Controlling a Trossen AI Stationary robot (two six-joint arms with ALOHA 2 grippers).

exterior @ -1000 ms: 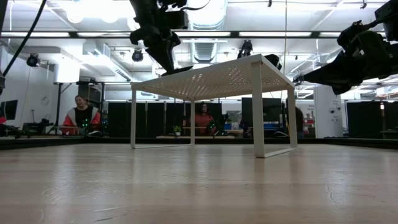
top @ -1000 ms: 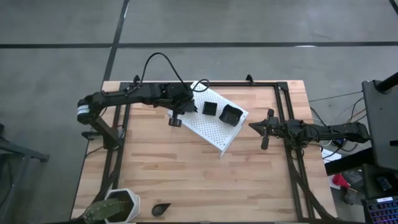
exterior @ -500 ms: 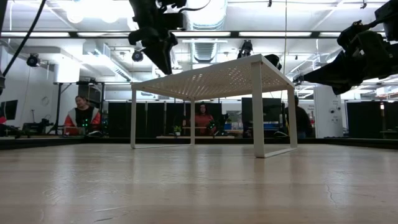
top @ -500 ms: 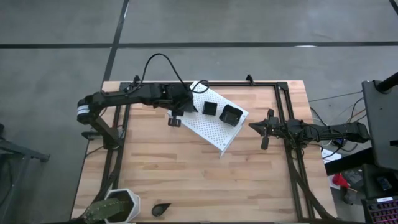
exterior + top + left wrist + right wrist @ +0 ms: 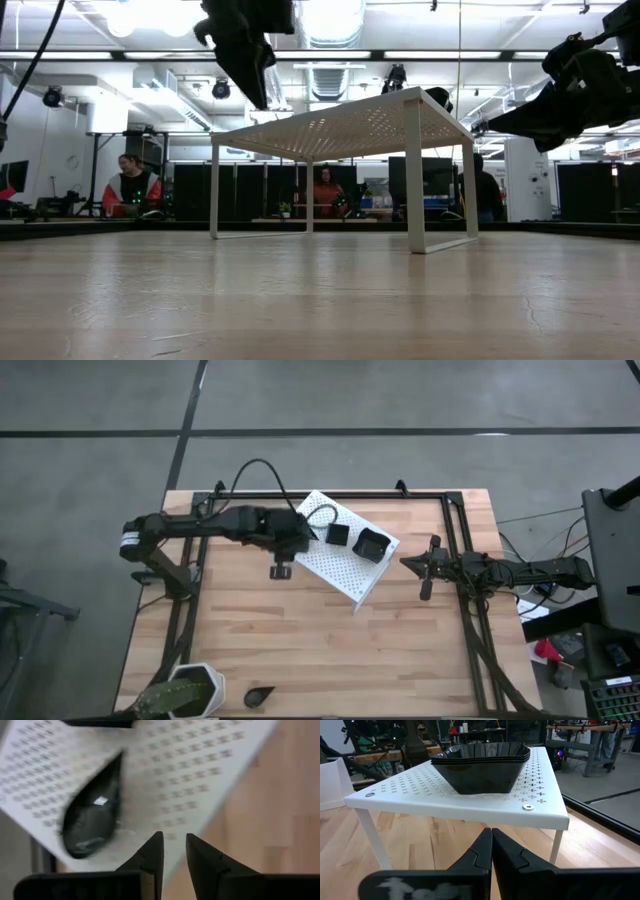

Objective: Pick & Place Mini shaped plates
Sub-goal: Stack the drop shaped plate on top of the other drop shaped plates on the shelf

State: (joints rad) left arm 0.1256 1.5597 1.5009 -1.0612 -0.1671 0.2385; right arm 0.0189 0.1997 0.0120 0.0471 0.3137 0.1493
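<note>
Teardrop plate (image 5: 95,815): black, glossy; laid flat on white perforated rack (image 5: 345,565), near its edge; seen just ahead of L jaws, off to one side, not betw. them, not touched.
Left gripper (image 5: 173,851): fingers parted by a narrow gap, nothing held; poised over rack's edge.
Stacked wavy-rimmed plates (image 5: 480,765): set on rack top.
Small square plate (image 5: 338,535): placed on rack beside stack.
Right gripper (image 5: 491,847): jaws closed, empty; parked near rack's R end.
Another teardrop plate (image 5: 259,695): left on table by white plant pot (image 5: 190,690).

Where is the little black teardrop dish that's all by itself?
In the high view, the glossy black teardrop dish lies on the wooden table near its front left corner, just right of the white hexagonal plant pot and apart from it.
</note>
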